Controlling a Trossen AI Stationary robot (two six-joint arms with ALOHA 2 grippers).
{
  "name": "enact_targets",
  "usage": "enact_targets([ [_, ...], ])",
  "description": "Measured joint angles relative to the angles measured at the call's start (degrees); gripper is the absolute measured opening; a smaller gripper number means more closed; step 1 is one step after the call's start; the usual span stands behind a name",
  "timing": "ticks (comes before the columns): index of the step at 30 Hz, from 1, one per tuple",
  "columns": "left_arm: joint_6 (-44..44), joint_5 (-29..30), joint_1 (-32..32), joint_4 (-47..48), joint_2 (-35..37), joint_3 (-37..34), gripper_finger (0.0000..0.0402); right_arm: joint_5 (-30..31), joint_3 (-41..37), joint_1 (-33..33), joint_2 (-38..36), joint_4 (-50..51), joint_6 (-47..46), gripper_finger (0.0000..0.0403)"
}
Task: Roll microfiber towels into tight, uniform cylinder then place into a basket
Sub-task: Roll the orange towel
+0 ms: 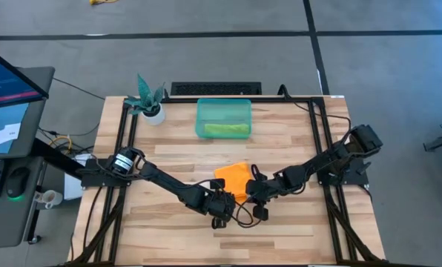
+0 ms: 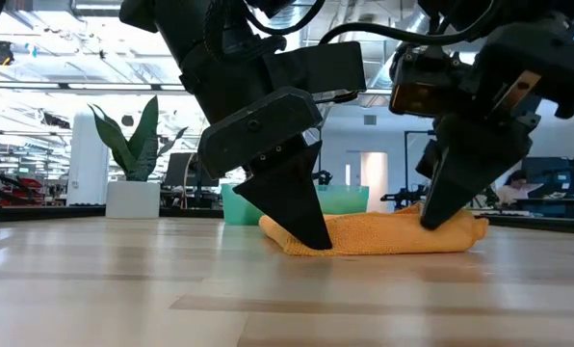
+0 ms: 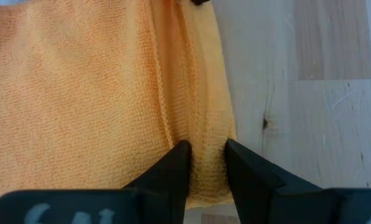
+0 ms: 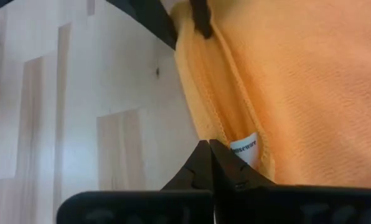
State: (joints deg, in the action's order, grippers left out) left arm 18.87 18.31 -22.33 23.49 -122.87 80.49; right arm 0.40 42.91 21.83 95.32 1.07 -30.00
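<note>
The orange towel (image 1: 232, 178) lies folded on the wooden table, near the middle, with a rolled edge on its near side. My left gripper (image 3: 207, 158) is part open around that edge near one end; it also shows in the low view (image 2: 306, 226). My right gripper (image 4: 206, 149) is shut at the edge's other end, beside a white label (image 4: 244, 149). The teal basket (image 1: 202, 111) stands at the far middle, and the lime green towel (image 1: 225, 130) lies rolled inside it. My left gripper has the orange towel's rolled near edge (image 3: 207, 134) between its two fingers, several layers bunched. The fingers slant down from above and lie across the edge. The towel rests on the table. My right gripper has its shut fingertips on the towel's hem (image 4: 216, 134) next to the label, slanting down from above. The towel lies on the table there (image 2: 441, 226). How many layers it has, I cannot tell.
A white pot with a teal plant (image 1: 153, 110) stands at the far left of the table. A black frame (image 1: 124, 133) runs along the table's sides. A desk with a monitor (image 1: 13, 81) stands off the table's left.
</note>
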Motion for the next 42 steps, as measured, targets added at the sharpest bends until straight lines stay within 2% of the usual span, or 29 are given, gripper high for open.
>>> enact_targets([
  [5,0.0,0.0,0.0,0.0,0.0,0.0,0.0096,0.3,0.0,-1.0,-0.1,0.2,0.0,0.0011],
  [10,0.0,0.0,0.0,0.1,0.0,0.0,0.0096,3.1,0.0,-2.2,0.0,2.2,-1.2,0.0007],
  [15,-0.8,0.6,-0.1,0.0,0.0,0.0,0.0096,3.8,0.2,-2.2,2.7,2.2,-2.8,0.0008],
  [23,-1.2,6.2,-1.2,0.9,0.6,-0.1,0.0096,4.4,0.2,-2.0,2.7,2.7,-3.6,0.001],
  [31,0.8,10.0,-4.3,8.7,5.3,-0.3,0.0096,4.2,0.1,-2.0,2.8,2.9,-4.1,0.001],
  [35,3.3,15.3,-6.4,11.5,7.1,-0.3,0.0096,4.2,0.1,-2.0,2.8,2.9,-4.7,0.0011],
  [38,1.0,18.9,-8.0,8.3,7.4,-0.3,0.0096,4.2,0.1,-2.0,2.8,3.0,-4.7,0.001],
  [42,-7.0,18.2,-8.8,-0.5,6.3,-0.1,0.0096,4.1,0.1,-2.0,2.8,2.9,-4.7,0.001],
])
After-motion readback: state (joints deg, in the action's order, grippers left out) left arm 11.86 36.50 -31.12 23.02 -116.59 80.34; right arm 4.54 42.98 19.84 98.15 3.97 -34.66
